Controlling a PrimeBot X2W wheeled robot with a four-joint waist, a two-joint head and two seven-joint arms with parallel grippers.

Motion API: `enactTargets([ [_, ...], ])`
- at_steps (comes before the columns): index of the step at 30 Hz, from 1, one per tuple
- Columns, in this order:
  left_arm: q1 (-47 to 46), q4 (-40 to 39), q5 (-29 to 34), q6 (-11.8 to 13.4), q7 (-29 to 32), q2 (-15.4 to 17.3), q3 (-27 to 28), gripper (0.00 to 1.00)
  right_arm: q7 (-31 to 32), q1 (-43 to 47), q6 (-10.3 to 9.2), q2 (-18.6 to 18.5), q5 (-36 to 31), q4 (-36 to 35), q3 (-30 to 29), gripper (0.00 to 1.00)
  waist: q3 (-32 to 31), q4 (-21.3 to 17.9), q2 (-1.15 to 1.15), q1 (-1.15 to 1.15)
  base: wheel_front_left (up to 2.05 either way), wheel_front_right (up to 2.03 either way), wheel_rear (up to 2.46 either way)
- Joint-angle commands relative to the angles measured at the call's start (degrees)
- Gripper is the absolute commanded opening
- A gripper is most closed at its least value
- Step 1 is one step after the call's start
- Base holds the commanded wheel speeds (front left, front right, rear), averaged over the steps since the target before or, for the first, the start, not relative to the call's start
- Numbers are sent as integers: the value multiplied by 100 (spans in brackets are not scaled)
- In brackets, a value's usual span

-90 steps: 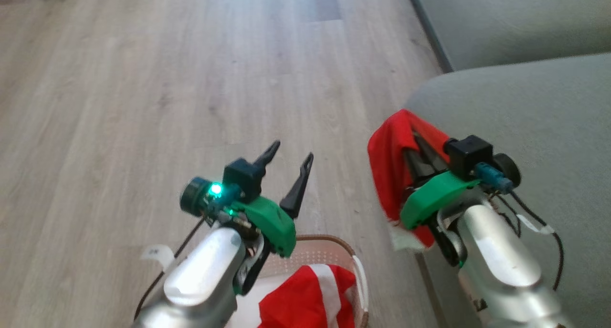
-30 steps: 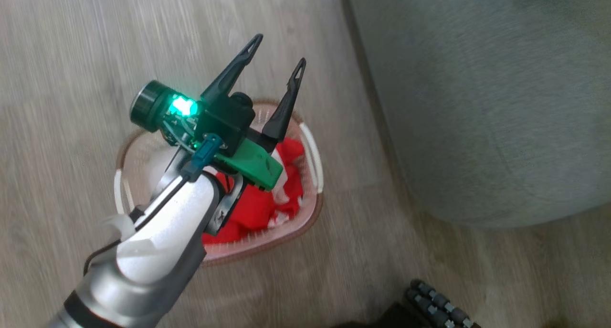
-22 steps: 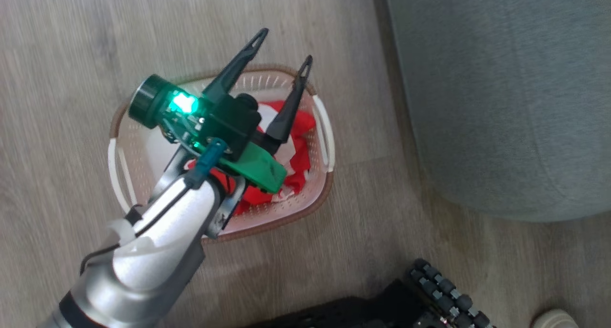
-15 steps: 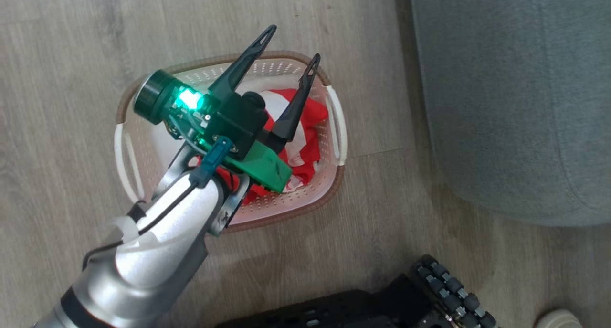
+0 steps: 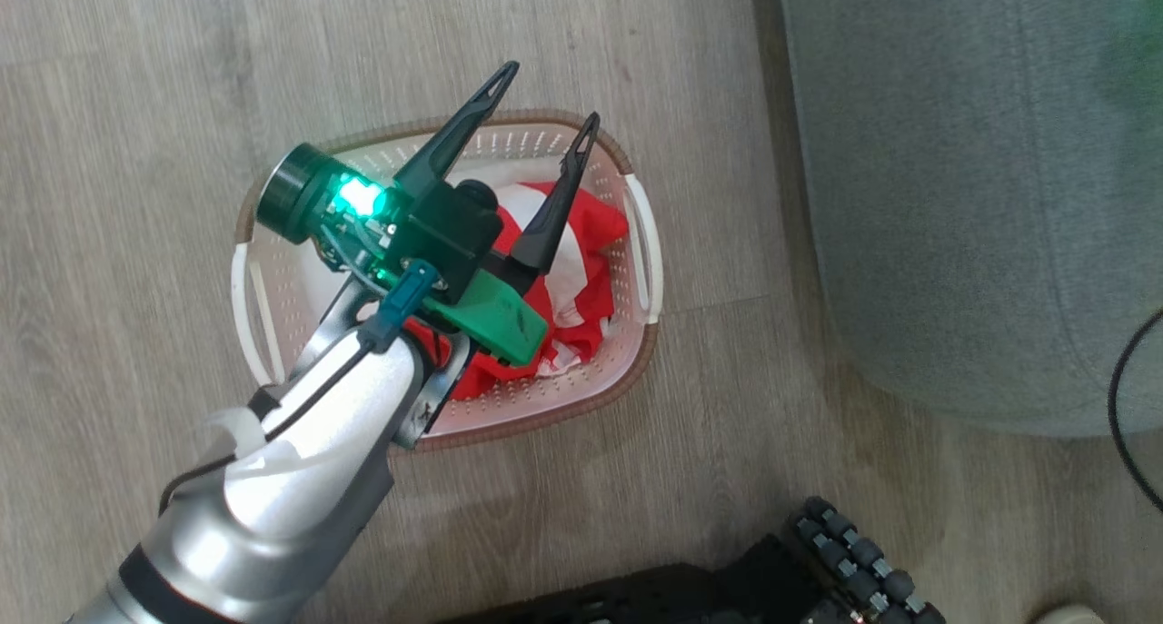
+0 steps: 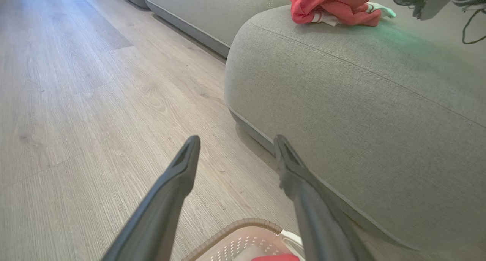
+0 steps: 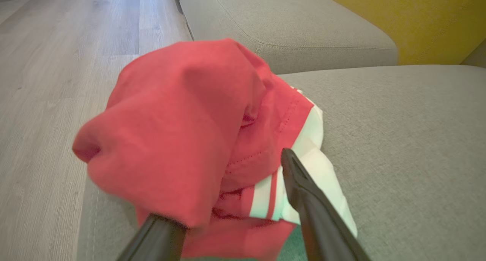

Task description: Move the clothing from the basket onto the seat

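Floorboards, left hand splayed above clothing in basket, right hand splayed against garment on seat

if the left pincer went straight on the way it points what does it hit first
Probably the wood floor, just past the far rim of the basket. The open left pincer aims at boards near the foot of the sofa cushion; depth is unclear, so it might clip the cushion.

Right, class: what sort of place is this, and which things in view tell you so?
Probably a living room in a home: a grey fabric sofa, a wood-plank floor, and a laundry basket holding red clothing on that floor.
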Motion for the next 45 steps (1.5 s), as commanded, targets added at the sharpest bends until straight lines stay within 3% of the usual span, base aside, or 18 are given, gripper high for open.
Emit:
enactTargets([
  [1, -27, -104, -69, -5, -73, 25, 108, 100, -38, 187, -2, 7, 33, -229, 111, 100, -101, -36, 0, 0, 0, 0, 0],
  [8, 69, 120, -250, 24, -301, -32, 180, 100, -38, 931, -2, 39, 560, -759, 691, 100, -516, -96, 0, 0, 0, 0, 0],
  [15, 281, 441, -507, 114, -580, -130, 326, 100, -38, 1679, -2, -193, 1274, -1440, 1422, 100, -1163, -26, 0, 0, 0, 0, 0],
  [26, 897, 941, -967, 305, -903, -321, 786, 100, -38, 2530, -2, -357, 1782, -2187, 2278, 100, -2464, 477, 0, 0, 0, 0, 0],
  [33, 1491, 1027, -1109, 430, -928, -382, 1142, 100, -38, 3139, -2, -32, 1788, -2434, 2388, 100, -3194, 816, 0, 0, 0, 0, 0],
  [45, 2878, 600, -975, 637, -930, -309, 1991, 100, -38, 4939, -2, 952, 1498, -3905, 2318, 100, -4055, 1128, 0, 0, 0, 0, 0],
])
